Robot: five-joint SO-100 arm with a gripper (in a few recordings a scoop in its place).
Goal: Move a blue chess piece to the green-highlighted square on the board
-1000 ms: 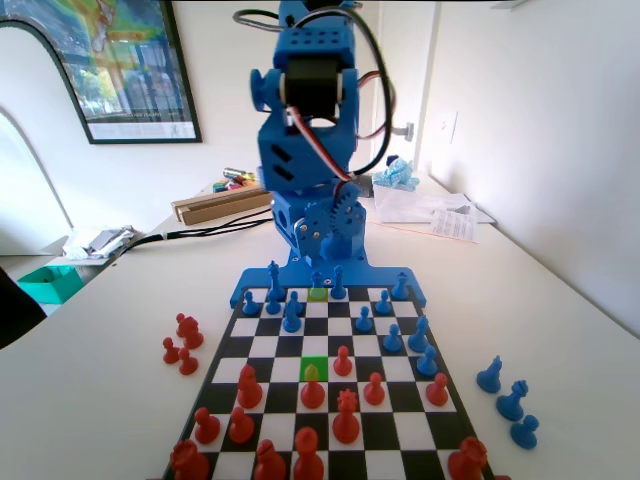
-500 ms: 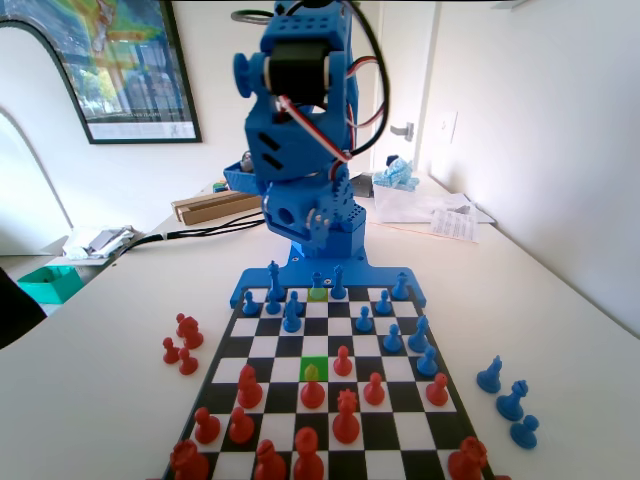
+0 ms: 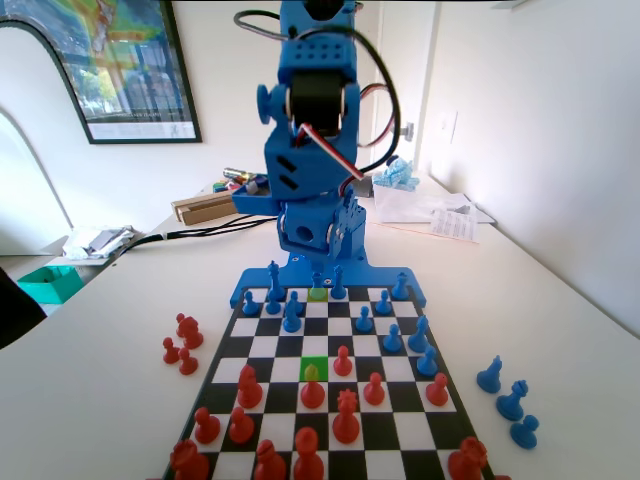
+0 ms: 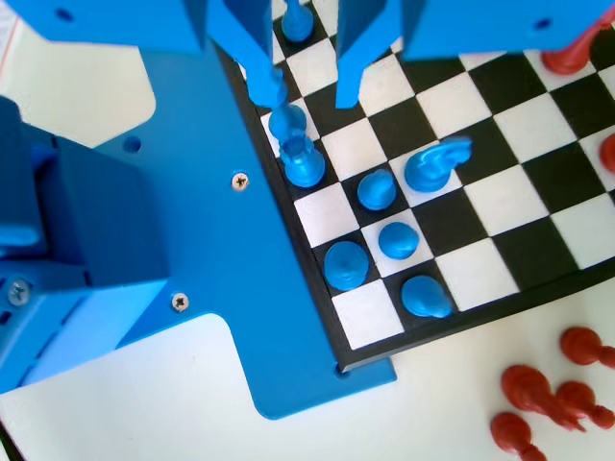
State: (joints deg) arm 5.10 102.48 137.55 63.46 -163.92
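My arm has swung back toward the centre line since half a second ago: then the upper joint leaned to the picture's left in the fixed view, now it stands nearly upright above the blue plastic frame at the far end of the flat black-and-white chequered chessboard [image 3: 330,345]. No piece on the board has shifted between the two moments.

My hand [image 4: 307,91] is released: in the wrist view its two blue jaws hang apart from the top edge with bare squares between them, grasping nothing. The left jaw's tip sits just above a small blue piece in the back row.

The fixed view gives the bright lime-green highlighted square [image 3: 314,368] in the board's middle, with a red pawn [image 3: 313,388] standing just in front of it; a duller olive-green square [image 3: 318,293] lies in the far row at the frame.

The wrist view gives the corner of the board near my base, where a short blue plastic pawn with a round head [image 4: 377,189] stands among other blue pieces, well apart from my hand. Red pieces lie on the white table [image 4: 423,413] beyond that corner.
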